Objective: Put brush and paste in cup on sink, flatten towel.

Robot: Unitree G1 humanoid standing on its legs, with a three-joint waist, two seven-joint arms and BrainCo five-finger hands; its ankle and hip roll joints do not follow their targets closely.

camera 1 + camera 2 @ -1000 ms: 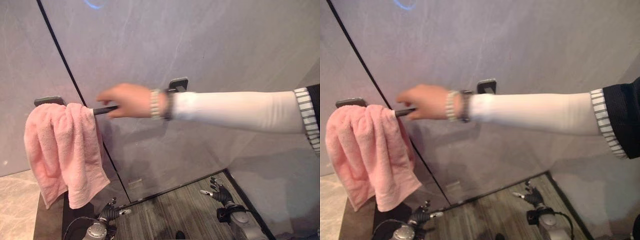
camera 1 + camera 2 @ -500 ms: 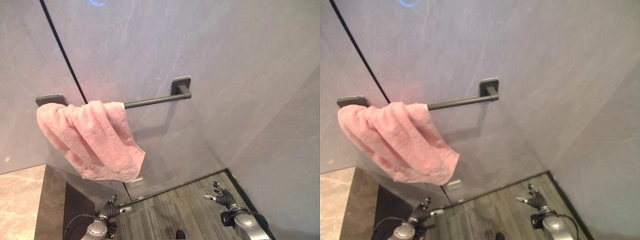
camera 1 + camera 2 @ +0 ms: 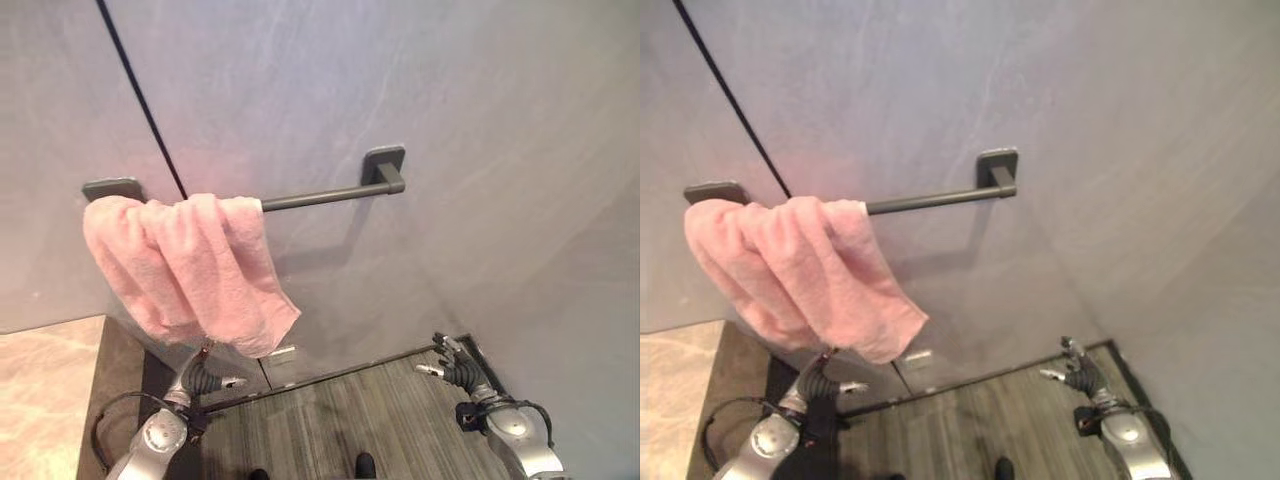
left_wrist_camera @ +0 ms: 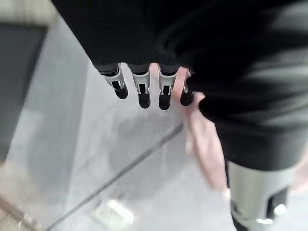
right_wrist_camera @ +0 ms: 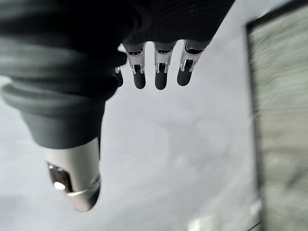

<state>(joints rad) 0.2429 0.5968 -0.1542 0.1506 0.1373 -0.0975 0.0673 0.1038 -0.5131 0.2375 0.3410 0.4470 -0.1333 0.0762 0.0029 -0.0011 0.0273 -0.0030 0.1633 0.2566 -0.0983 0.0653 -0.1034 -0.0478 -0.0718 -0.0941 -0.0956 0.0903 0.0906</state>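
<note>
Person's arm is gone from the rail (image 3: pixel 320 195); a second ago it reached across to the bar. Pink towel (image 3: pixel 190 270) was swinging, now hangs bunched at the bar's far-left end, just above my left fingers and not spread. So flattening looks open to me, not yet started. My left hand (image 3: pixel 203 380) sits just below the towel's lower corner, fingers loosely straight, holding nothing. My right hand (image 3: pixel 455 368) is low and well apart, fingers relaxed, empty. Can't see brush, paste or cup.

Head eyes share the towel bar (image 3: pixel 320 195); wrist cameras face the wall (image 5: pixel 192 144)
</note>
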